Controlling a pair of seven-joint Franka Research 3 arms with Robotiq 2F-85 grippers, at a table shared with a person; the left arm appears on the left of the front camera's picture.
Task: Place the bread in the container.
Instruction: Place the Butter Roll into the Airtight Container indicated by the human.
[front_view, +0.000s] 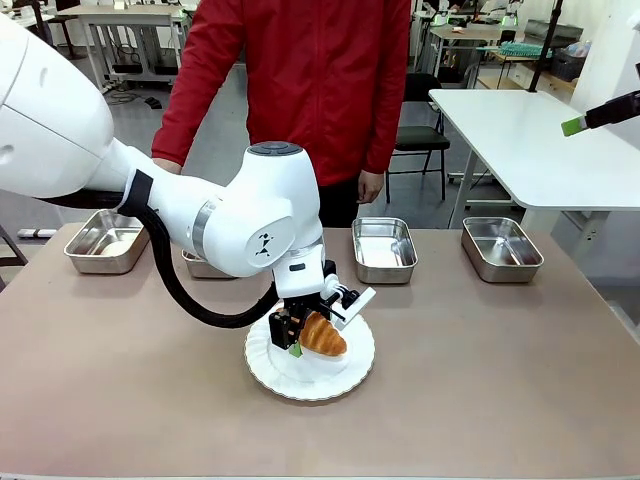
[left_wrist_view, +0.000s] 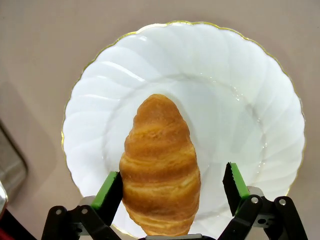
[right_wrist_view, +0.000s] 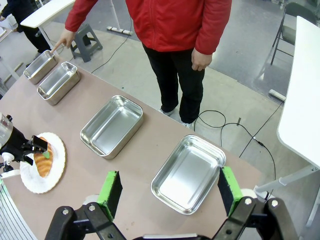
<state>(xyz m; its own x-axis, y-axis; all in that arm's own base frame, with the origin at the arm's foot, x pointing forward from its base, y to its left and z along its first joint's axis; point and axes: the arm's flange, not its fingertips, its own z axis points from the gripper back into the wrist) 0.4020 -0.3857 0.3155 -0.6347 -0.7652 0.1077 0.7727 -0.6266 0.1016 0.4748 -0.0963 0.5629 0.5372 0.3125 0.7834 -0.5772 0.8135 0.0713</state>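
In the front view the left gripper is hanging low over the white plate, which is sitting midway along the worktop, nearer its near edge. The bread is lying on that plate, with one green pad showing just beside it. Four steel pans are lining the far edge: the container at the left end, a second pan half hidden behind the arm, a third pan past the middle and a fourth pan near the right end. A person in a red jacket is standing at the far edge. In the left wrist view the jaws are standing wide with the bread lying between them on the plate; one pad is sitting right against its flank, whether touching I cannot tell, while the other pad is standing apart from it. In the right wrist view the right gripper is hanging high above the fourth pan, its jaws spread wide and holding nothing. The person's hand is pointing a finger at the far rim of the container.
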